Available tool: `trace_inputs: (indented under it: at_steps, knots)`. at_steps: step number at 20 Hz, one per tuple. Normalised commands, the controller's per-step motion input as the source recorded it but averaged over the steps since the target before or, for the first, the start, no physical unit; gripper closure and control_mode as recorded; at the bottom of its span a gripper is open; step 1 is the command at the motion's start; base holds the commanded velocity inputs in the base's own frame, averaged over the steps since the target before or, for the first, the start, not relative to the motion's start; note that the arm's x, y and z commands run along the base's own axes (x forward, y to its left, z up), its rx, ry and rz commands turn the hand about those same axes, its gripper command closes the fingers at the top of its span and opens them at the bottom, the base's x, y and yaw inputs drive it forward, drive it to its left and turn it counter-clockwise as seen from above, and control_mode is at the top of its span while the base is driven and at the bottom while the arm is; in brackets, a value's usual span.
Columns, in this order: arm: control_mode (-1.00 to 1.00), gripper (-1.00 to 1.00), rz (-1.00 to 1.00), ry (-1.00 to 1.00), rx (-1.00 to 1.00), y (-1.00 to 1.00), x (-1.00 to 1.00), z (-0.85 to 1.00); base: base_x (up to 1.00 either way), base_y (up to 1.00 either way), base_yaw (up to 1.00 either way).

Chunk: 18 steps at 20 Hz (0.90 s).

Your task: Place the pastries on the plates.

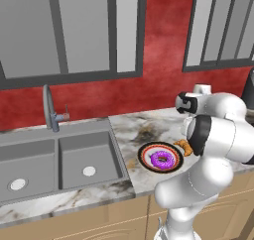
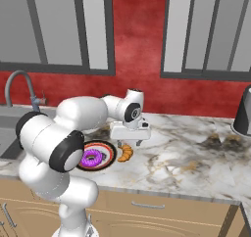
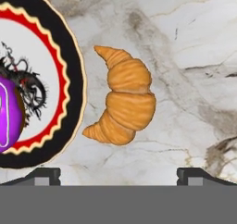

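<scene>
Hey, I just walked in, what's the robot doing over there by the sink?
It is putting pastries on plates. The purple donut already sits on the patterned plate on the marble counter, right of the sink. The croissant lies on the bare counter beside that plate, apart from its rim. The arm's tool hangs above the croissant with its fingers spread wide and holding nothing, so picking up the croissant looks like the next move.
</scene>
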Motion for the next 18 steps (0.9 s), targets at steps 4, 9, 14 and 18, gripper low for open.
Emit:
trace_inputs:
  at_steps: [4, 9, 14, 18]
  knots:
    - [-1.0, -1.0, 0.0, 0.0, 0.0, 0.0, 0.11, -0.18, 0.0, 0.0, 0.0]
    - [-1.0, -1.0, 0.0, 0.0, 0.0, 0.0, 0.23, -0.15, 0.0, 0.0, 0.0]
    - [-1.0, -1.0, 0.0, 0.0, 0.0, 0.0, 0.07, -0.15, 0.0, 0.0, 0.0]
    - [-1.0, -1.0, 0.0, 0.0, 0.0, 0.0, 0.0, -0.23, 0.0, 0.0, 0.0]
